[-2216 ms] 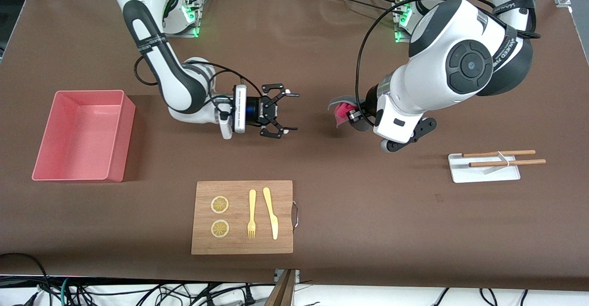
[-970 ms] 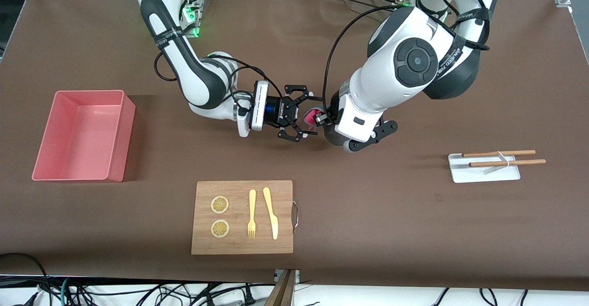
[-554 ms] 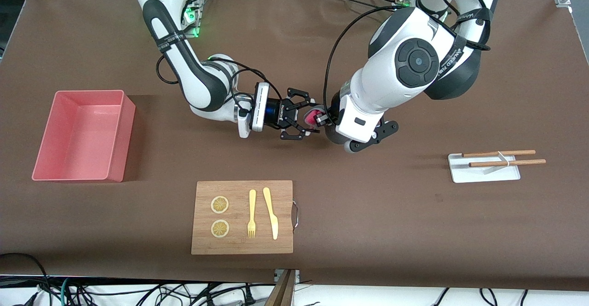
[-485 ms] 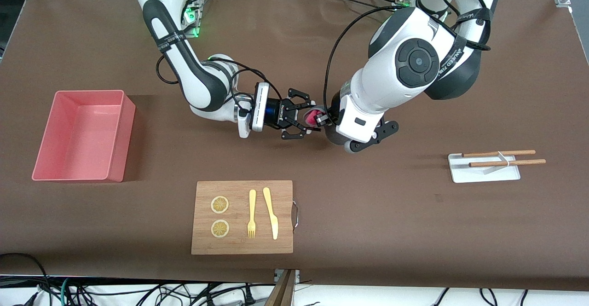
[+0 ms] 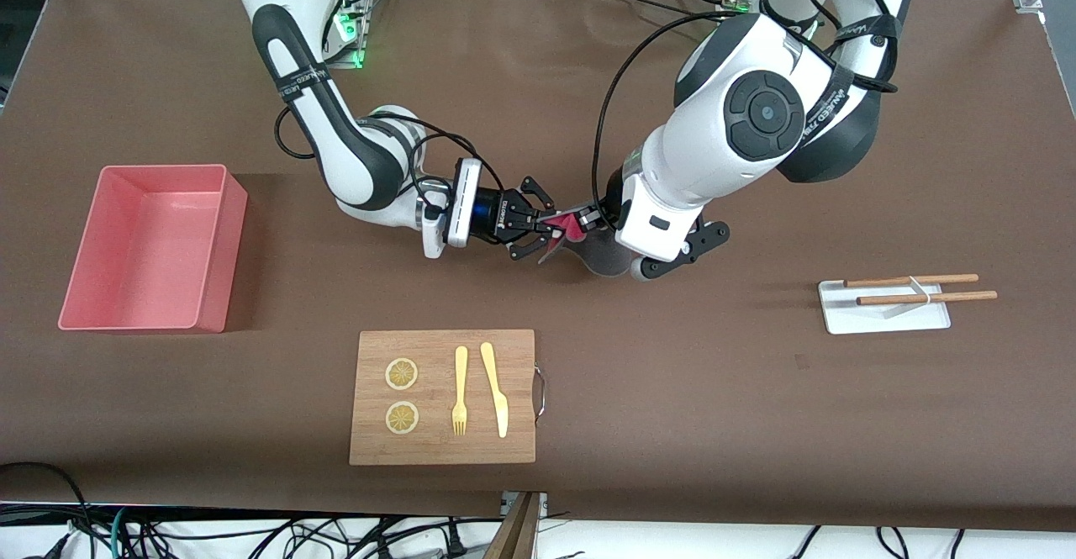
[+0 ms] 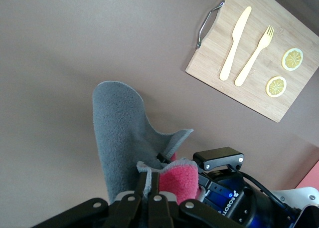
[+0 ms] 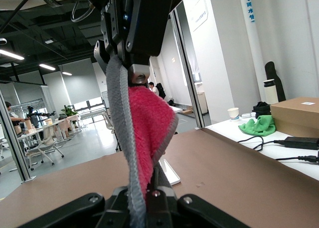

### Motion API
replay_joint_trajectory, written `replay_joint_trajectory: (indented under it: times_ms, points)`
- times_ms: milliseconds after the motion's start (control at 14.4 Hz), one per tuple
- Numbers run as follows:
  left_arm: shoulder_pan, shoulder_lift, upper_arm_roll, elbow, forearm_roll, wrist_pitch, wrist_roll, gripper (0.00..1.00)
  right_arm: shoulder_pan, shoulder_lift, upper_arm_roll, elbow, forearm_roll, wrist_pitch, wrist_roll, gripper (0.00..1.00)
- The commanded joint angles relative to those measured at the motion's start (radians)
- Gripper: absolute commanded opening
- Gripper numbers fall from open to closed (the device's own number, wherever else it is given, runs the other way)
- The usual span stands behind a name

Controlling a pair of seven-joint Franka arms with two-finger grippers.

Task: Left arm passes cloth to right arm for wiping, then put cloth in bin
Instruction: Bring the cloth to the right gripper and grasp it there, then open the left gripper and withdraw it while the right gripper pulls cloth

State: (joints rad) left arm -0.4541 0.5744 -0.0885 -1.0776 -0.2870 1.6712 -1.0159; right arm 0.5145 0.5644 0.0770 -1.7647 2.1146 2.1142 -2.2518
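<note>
The cloth (image 5: 560,223), pink on one face and grey on the other, is held in the air between both grippers over the middle of the table. My left gripper (image 5: 588,223) is shut on one edge of it. My right gripper (image 5: 545,229) is shut on the other end. In the left wrist view my left gripper (image 6: 149,177) pinches the cloth's (image 6: 117,128) edge. In the right wrist view my right gripper (image 7: 149,183) clamps the cloth (image 7: 149,118), which runs up to the left gripper (image 7: 133,73). The pink bin (image 5: 164,169) stands empty at the right arm's end.
A wooden cutting board (image 5: 521,349) with a fork, a knife and two lemon slices lies nearer the front camera than the grippers; it also shows in the left wrist view (image 6: 209,63). A small white tray (image 5: 841,319) with two chopsticks (image 5: 912,280) lies toward the left arm's end.
Both arms came together over the table's middle. The right gripper closed on the cloth and drew back slightly toward its own end, with the cloth held between the two grippers.
</note>
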Motion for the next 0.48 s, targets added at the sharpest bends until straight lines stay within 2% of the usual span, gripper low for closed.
replay_joint_trajectory:
  times_ms: [0,69,139,208,416]
  points:
    - [0.000,-0.013,0.010,-0.002,-0.020,0.002,0.003,0.00,-0.008,-0.012,-0.010,-0.012,-0.010,-0.010,-0.005,0.00]
    - [0.002,-0.013,0.010,-0.002,-0.020,0.002,0.003,0.03,-0.014,-0.018,-0.010,-0.012,-0.011,-0.010,-0.003,0.00]
    - [0.005,-0.013,0.010,-0.004,-0.020,0.001,0.003,0.80,-0.020,-0.030,-0.016,-0.012,-0.022,-0.010,0.006,0.00]
    - [0.003,-0.014,0.012,-0.004,-0.012,0.001,0.005,1.00,-0.027,-0.043,-0.025,-0.012,-0.056,-0.010,0.032,0.00]
    - [0.005,-0.014,0.012,-0.004,-0.012,0.001,0.007,1.00,-0.068,-0.086,-0.037,-0.024,-0.187,-0.010,0.106,0.00]
